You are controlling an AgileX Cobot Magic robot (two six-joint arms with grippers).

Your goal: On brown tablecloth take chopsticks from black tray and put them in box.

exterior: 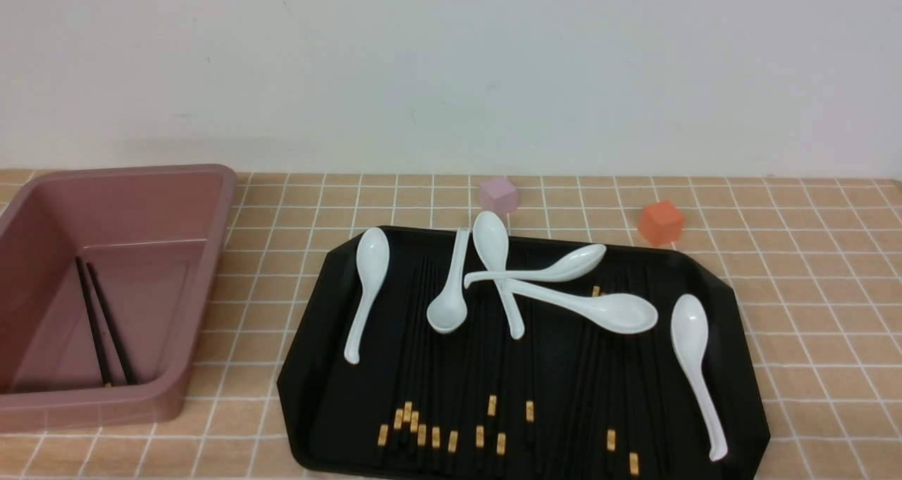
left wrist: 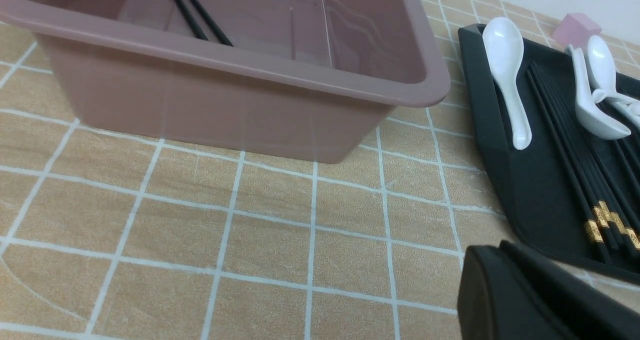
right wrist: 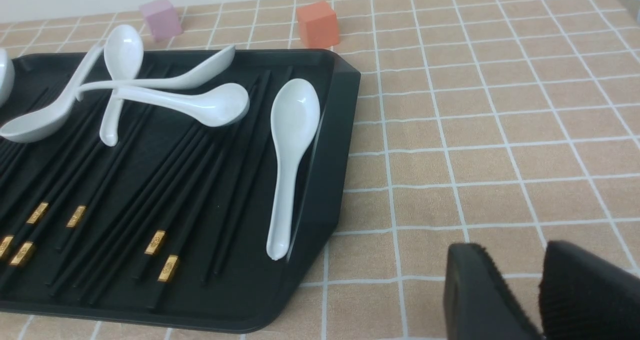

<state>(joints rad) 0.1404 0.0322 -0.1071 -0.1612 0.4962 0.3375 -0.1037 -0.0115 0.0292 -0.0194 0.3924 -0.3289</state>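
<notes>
The black tray (exterior: 304, 367) lies on the brown tablecloth (exterior: 810, 290) with several black chopsticks (exterior: 431, 367) in it, gold bands toward me, partly under white spoons. Two chopsticks (exterior: 104, 325) lie in the mauve box (exterior: 211, 254) at the left. Neither gripper shows in the front view. In the left wrist view my left gripper (left wrist: 505, 250) is shut and empty over the cloth, between the box (left wrist: 225, 115) and the tray (left wrist: 487, 145). In the right wrist view my right gripper (right wrist: 515, 252) has a narrow gap between its fingers, holds nothing, and hovers over the cloth beside the tray (right wrist: 325, 190).
Several white ceramic spoons (exterior: 368, 282) lie across the tray, some crossing the chopsticks. A pink cube (exterior: 499, 194) and an orange cube (exterior: 661, 222) stand on the cloth behind the tray. A white wall closes the back.
</notes>
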